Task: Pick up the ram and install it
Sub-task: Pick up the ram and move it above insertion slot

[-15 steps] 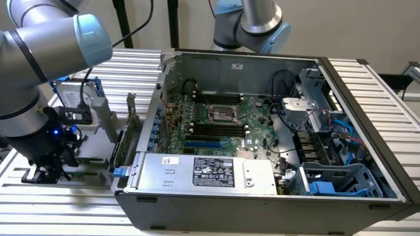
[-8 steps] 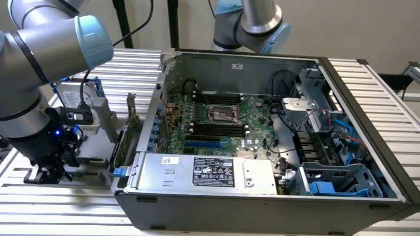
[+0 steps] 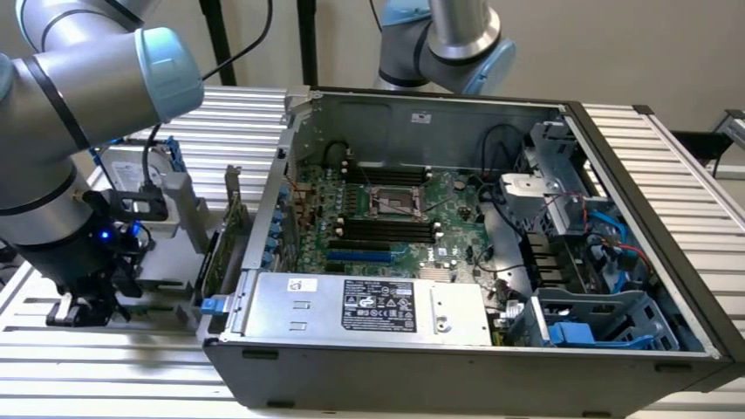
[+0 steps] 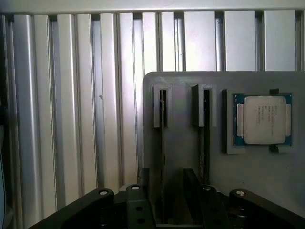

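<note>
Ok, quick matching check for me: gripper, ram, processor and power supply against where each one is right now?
Things:
1 gripper
2 ram
3 processor
4 power supply

Places or states:
A in a square recess of the gray tray
B inside the computer case
C open, over the tray
D on edge in a tray slot

Pairs: 1-C, 2-D, 3-A, 4-B
</note>
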